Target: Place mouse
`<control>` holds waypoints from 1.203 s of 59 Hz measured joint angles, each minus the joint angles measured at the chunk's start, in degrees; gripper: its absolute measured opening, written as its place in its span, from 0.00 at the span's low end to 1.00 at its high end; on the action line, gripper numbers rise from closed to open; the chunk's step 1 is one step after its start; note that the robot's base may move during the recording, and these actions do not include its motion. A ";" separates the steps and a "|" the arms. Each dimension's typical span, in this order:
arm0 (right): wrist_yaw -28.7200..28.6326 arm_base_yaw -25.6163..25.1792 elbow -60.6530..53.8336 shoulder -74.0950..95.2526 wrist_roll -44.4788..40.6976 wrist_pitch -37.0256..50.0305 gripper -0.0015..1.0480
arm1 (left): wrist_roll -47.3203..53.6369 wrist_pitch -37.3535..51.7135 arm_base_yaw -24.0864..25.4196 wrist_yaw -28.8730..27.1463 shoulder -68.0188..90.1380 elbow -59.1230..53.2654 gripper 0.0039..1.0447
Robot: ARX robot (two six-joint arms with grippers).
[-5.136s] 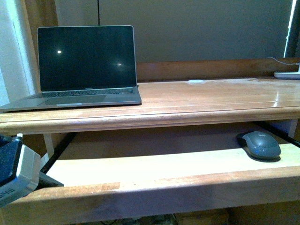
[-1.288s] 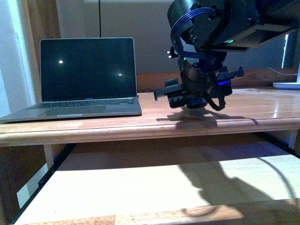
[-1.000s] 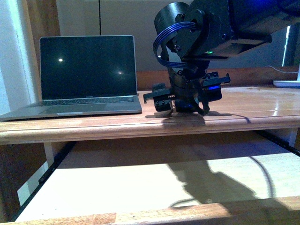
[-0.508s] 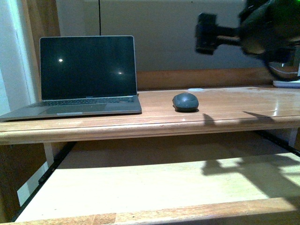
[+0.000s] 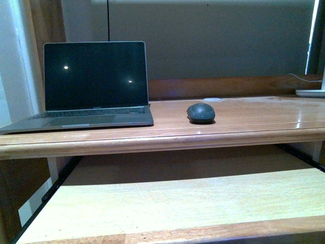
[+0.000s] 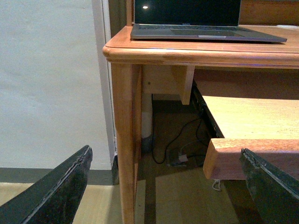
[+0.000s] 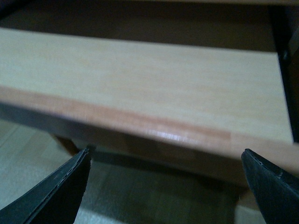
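Observation:
The small dark grey mouse (image 5: 201,112) sits on the wooden desk top (image 5: 244,119), a little to the right of the open laptop (image 5: 94,84). Neither arm shows in the front view. My left gripper (image 6: 163,186) is open and empty, low beside the desk's left leg (image 6: 125,140). My right gripper (image 7: 166,186) is open and empty, below the front edge of the pull-out shelf (image 7: 140,93). The mouse is not in either wrist view.
The light wooden pull-out shelf (image 5: 177,203) is extended under the desk top. A white object (image 5: 311,93) lies at the desk's far right. Cables (image 6: 180,144) lie on the floor under the desk. A white wall (image 6: 51,79) stands left of the desk.
The mouse went from the pull-out shelf to the desk top. My right arm set it down beside the laptop, let go, rose to the right and left the front view.

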 joint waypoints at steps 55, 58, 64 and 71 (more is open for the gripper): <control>39.87 28.63 27.50 47.87 2.19 23.91 0.93 | 0.00 0.00 0.00 -0.02 -0.02 0.00 0.93; 41.86 29.48 32.17 51.25 2.19 23.67 0.93 | 0.02 0.00 0.00 0.09 0.00 0.00 0.93; 42.01 29.88 34.99 54.66 2.29 23.47 0.93 | 0.02 0.00 0.00 -0.24 -0.02 0.00 0.93; 40.96 29.68 35.15 54.66 2.49 23.56 0.93 | 0.02 -0.09 0.07 -0.11 -0.09 0.00 0.93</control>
